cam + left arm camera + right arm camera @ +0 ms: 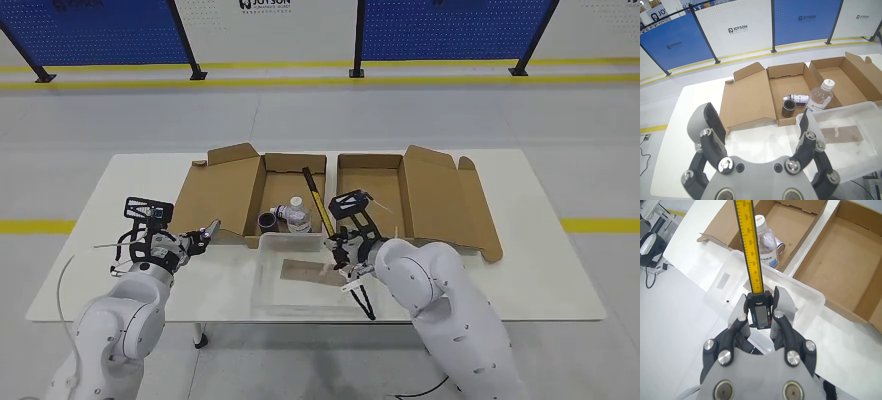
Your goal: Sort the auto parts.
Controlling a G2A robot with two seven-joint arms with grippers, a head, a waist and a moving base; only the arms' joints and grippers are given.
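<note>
A white table [120,270] carries two open cardboard boxes side by side along its far edge and a clear plastic bin [848,108] at the middle of its near edge. The right gripper [760,302] has its fingers closed on the black display head of a digital caliper [751,247]. The caliper's yellow scale sticks out past the fingertips, over the bin and toward the boxes. In the top view the caliper [318,205] reaches from over the bin up across the right side of the left box. The left gripper [758,121] is spread wide and holds nothing. It hangs over bare table between the bin and the table's left end, near the torn front flap of the left box [787,83]. At that box's near wall are a short black cylinder [788,108] standing on end, a spray can [797,98] lying on its side just behind it, and a clear bottle [821,96] with a white cap in the corner beside them. The right box [838,75] shows a bare brown floor. On the bin's bottom lies a flat brown sheet [846,134] with a small whitish piece [836,131] on it.
</note>
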